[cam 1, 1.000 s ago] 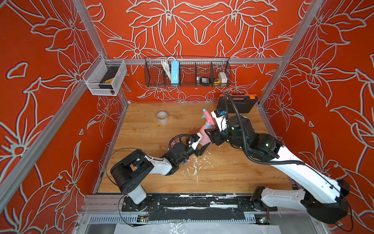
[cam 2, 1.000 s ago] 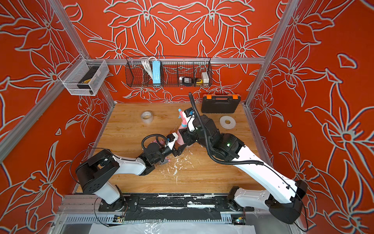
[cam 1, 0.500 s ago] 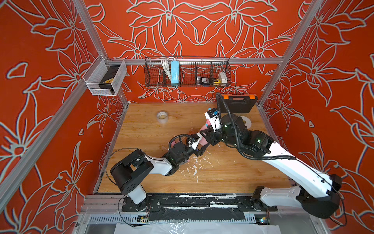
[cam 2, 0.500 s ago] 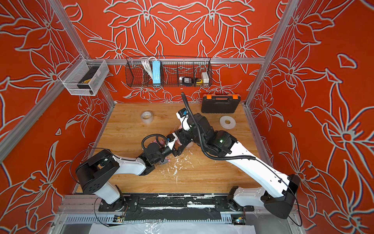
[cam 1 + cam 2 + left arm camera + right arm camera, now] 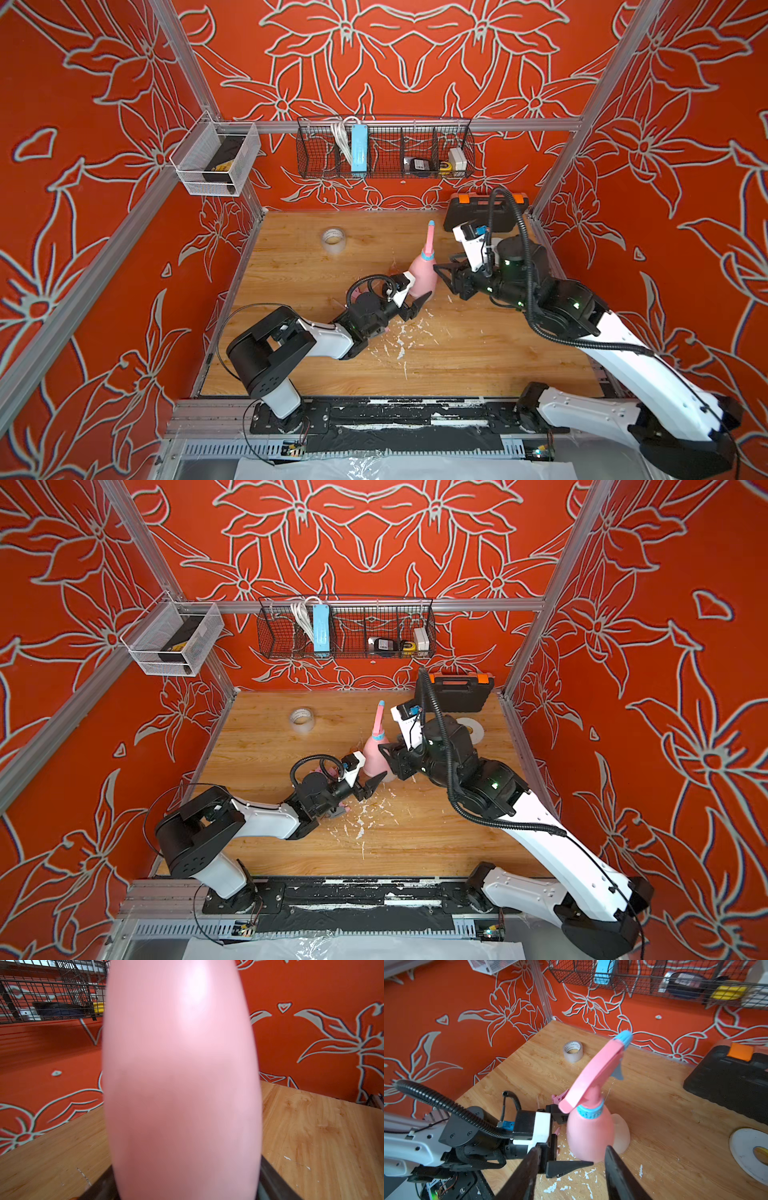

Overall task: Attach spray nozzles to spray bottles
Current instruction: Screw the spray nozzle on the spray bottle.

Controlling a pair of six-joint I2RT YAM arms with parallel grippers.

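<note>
A: Change over the last second?

B: Right tool (image 5: 444, 270) had released the pink-and-blue nozzle (image 5: 429, 241) and backed off to 3 o'clock of the pink bottle (image 5: 424, 276); jaws apart, empty; nozzle stayed seated on the neck, so this one was probably attached.

A: Left tool (image 5: 417, 291)?

B: Gripped the bottle body from 7 o'clock, mid-tabletop (image 5: 478, 365). Count: one capped bottle; two tape rolls, clear tape roll (image 5: 333, 237) and white tape roll (image 5: 469, 729).

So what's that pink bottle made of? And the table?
The pink bottle: probably plastic, smooth with a soft sheen; light glints on its rounded side. The table: looks like wood or wood-look laminate; grain lines show, matte finish.
</note>
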